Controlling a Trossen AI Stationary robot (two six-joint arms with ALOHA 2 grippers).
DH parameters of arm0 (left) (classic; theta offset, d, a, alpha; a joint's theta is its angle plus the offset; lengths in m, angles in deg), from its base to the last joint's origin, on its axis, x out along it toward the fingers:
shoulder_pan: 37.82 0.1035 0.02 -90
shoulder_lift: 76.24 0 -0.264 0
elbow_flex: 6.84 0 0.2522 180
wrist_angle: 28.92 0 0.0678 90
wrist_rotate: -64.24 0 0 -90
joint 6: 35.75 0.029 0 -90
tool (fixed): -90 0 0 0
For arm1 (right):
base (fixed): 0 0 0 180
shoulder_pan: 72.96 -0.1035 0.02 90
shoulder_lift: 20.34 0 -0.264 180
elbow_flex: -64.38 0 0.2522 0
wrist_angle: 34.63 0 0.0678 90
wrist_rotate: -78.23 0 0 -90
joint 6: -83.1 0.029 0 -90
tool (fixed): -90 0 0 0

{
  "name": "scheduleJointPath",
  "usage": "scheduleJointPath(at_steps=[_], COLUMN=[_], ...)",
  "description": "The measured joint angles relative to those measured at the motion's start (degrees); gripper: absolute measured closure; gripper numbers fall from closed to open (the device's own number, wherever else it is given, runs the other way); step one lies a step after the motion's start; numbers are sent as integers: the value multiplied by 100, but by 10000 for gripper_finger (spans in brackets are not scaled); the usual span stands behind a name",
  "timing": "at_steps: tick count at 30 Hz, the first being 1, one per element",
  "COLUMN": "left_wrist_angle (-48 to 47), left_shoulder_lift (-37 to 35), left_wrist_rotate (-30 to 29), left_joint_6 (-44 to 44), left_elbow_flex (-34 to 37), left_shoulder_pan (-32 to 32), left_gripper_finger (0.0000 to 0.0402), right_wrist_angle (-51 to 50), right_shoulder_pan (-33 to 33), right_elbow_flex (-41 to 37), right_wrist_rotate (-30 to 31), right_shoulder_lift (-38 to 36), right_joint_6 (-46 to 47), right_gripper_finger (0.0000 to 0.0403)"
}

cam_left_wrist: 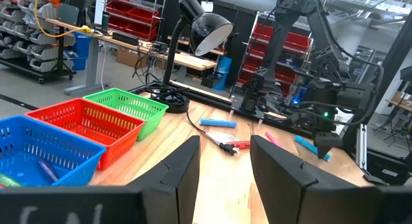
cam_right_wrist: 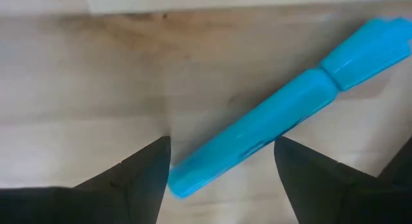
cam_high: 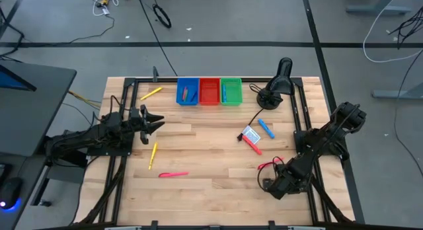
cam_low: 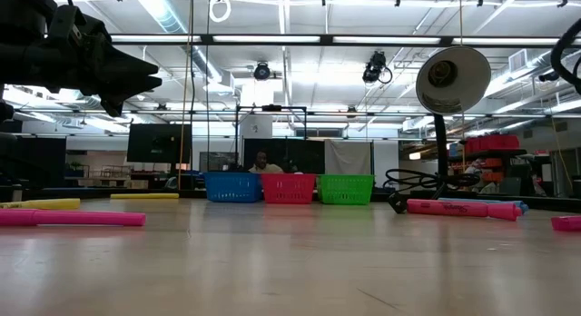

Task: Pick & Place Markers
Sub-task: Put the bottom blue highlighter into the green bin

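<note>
- High view: left gripper over the tabletop's left side, holding nothing. Right gripper low at the near right. Yellow markers and a pink marker lie on the left; a blue marker and a red marker lie beside the white card. Blue bin, red bin, green bin at the far edge.
- Low view: left gripper held high above the wood.
- Left wrist view: fingers partly apart, empty.
- Right wrist view: fingers wide, straddling a light-blue marker lying flat.
</note>
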Motion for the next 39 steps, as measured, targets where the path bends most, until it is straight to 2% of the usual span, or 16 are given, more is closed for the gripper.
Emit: scheduleJointPath(at_steps=[4, 7, 19, 23, 31, 39], left_wrist_angle=[0, 0, 0, 0, 0, 0], left_shoulder_lift=[0, 2, 1, 2, 2, 0], left_wrist_rotate=[1, 1, 1, 1, -1, 0], left_joint_6=[0, 0, 0, 0, 0, 0], left_elbow_flex=[1, 0, 0, -1, -1, 0], left_shoulder_pan=[0, 0, 0, 0, 0, 0], left_gripper_finger=[259, 259, 259, 259, 259, 259], right_wrist_angle=[19, 165, 447, 679, 783, 43], right_shoulder_pan=[-2, -2, -2, -2, -8, 14], right_elbow_flex=[1, 0, 1, 20, 11, 264], right_wrist_rotate=[0, 6, 68, 20, 112, 485], right_shoulder_lift=[0, 0, 128, 239, 204, -158], right_joint_6=[-11, -21, -123, -171, -258, -441], right_gripper_finger=[133, 154, 302, 335, 342, 347])
